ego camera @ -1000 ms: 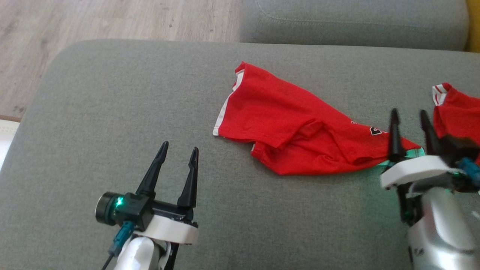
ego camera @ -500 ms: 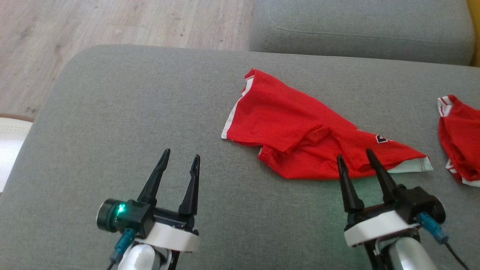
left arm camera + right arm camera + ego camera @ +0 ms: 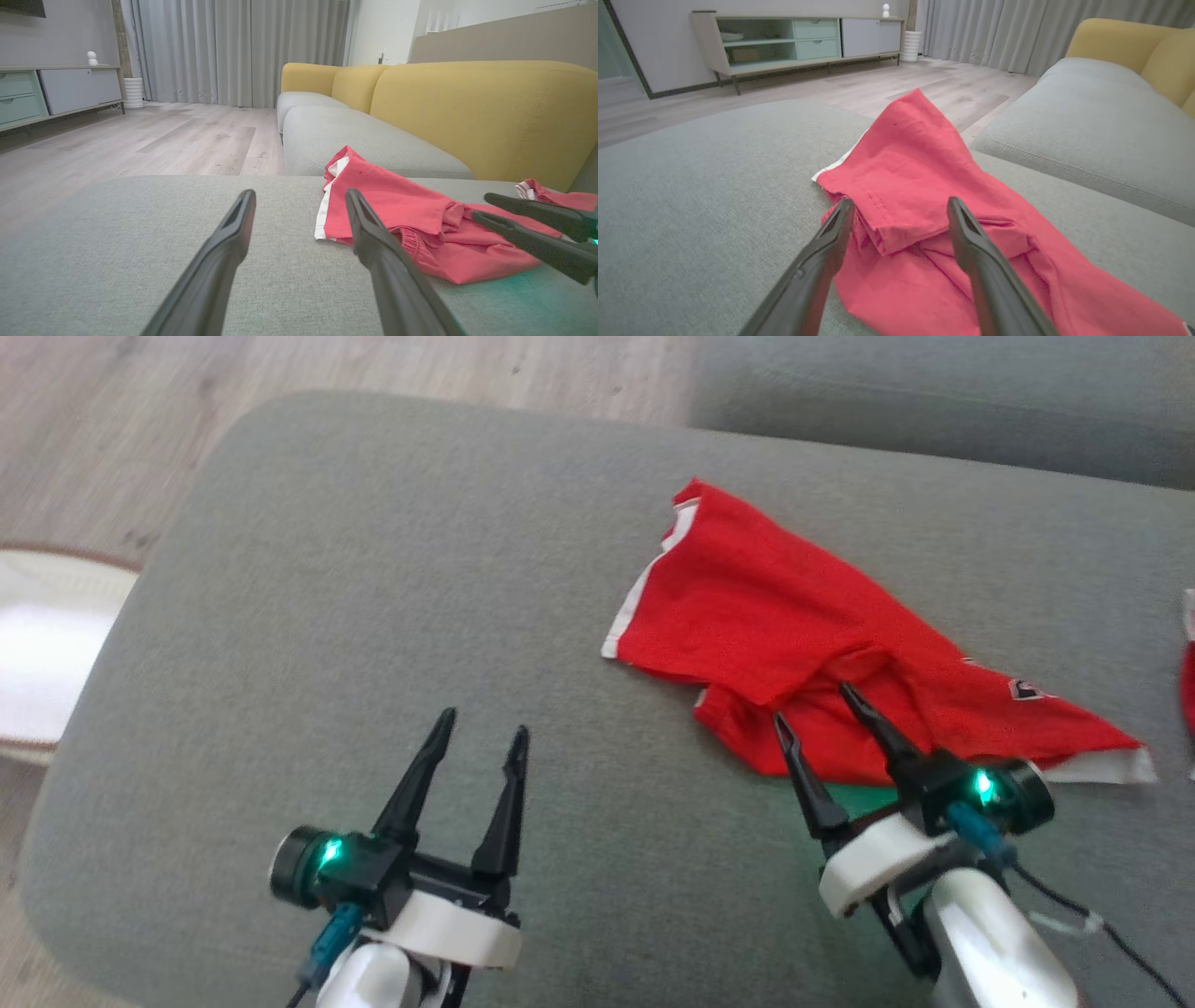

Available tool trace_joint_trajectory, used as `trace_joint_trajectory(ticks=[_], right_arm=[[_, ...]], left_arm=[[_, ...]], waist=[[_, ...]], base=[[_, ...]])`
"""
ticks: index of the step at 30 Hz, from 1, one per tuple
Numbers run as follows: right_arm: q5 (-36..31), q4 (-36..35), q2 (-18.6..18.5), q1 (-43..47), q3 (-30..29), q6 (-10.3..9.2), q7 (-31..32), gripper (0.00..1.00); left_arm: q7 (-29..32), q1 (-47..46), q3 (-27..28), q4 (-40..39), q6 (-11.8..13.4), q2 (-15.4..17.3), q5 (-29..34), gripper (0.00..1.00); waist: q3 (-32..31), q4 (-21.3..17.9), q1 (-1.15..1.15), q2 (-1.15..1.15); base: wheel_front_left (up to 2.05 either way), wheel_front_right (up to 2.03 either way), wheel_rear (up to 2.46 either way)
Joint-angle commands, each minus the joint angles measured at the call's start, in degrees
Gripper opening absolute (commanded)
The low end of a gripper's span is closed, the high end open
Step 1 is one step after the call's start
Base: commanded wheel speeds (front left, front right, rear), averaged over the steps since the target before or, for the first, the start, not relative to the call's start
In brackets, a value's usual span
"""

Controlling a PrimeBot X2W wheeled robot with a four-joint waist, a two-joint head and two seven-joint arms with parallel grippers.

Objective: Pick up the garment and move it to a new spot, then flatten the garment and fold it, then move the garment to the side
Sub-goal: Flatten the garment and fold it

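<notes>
One red garment (image 3: 747, 607) lies crumpled on the grey sofa cushion (image 3: 373, 569). Both of my two claws are spread wide and grip nothing. My right claw (image 3: 811, 702) has its tips over the garment's near edge, and my left claw (image 3: 485, 721) is well left of it. A second red piece (image 3: 1187, 672) lies right of the garment.
</notes>
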Motion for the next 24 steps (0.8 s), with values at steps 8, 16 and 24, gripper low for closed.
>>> trace_joint_trajectory(ticks=[8,16,24], right_arm=[[-3.2,6.77,-1.55,-7.65,0.26,-0.05,1.59,1.0],[-4.88,12.55,-2.65,-11.07,-0.23,-0.05,0.96,0.3],[-1.08,12.84,-1.77,-14.09,-1.27,-0.05,-1.19,0.0]], left_arm=[[-0.54,-4.68,0.66,-1.56,0.75,-0.02,-1.2,1.0],[-0.54,-5.29,0.06,-1.42,1.12,-0.02,-1.77,1.0],[-0.54,-5.31,0.09,-0.99,1.41,-0.02,-1.81,1.0]], waist=[[3.51,4.7,0.0,0.0],[4.59,6.37,0.0,0.0],[4.17,5.74,0.0,0.0]], base=[[0.0,0.0,0.0],[0.0,0.0,0.0],[0.0,0.0,0.0]])
